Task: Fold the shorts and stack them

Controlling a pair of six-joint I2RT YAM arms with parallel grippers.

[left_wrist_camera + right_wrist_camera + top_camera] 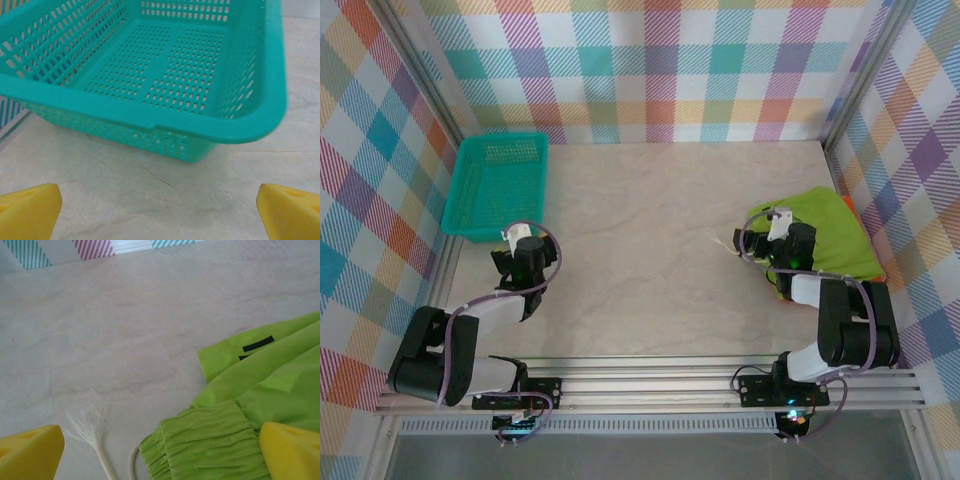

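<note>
— Right, starting with the left fingers [29, 212]?
— Spread wide, clasping nothing. Yellow tips at the two lower corners of the left wrist view, poised above bare desk [650, 240], just short of the near corner of the teal mesh basket [150, 116].
— And as for the basket's place?
— Parked at the far left of the desk, close against the checked wall [380, 150], long side running away from the arms.
— Now for the right fingers [287, 452]?
— Likewise parted wide, gripping nothing. Hanging low at the gathered elastic waist of the lime green shorts [260, 390]: right tip over the waistband, left tip over bare desk. Touching the cloth or just above it, cannot tell.
— Whereabouts of those shorts?
— Lying at the right side of the desk, near the right wall, partly hidden under the right arm when seen from above. Spread fairly flat with a few creases, waist toward the desk's middle. Marked with two small black bars [258, 343] near one edge of the fabric.
— Anything else close by?
— White drawstring [102, 457] trailing from the waistband onto the desk, frayed end fanned out between the two tips.
— Well apart, then, basket and shorts?
— Yes, at opposite sides of the desk.
</note>
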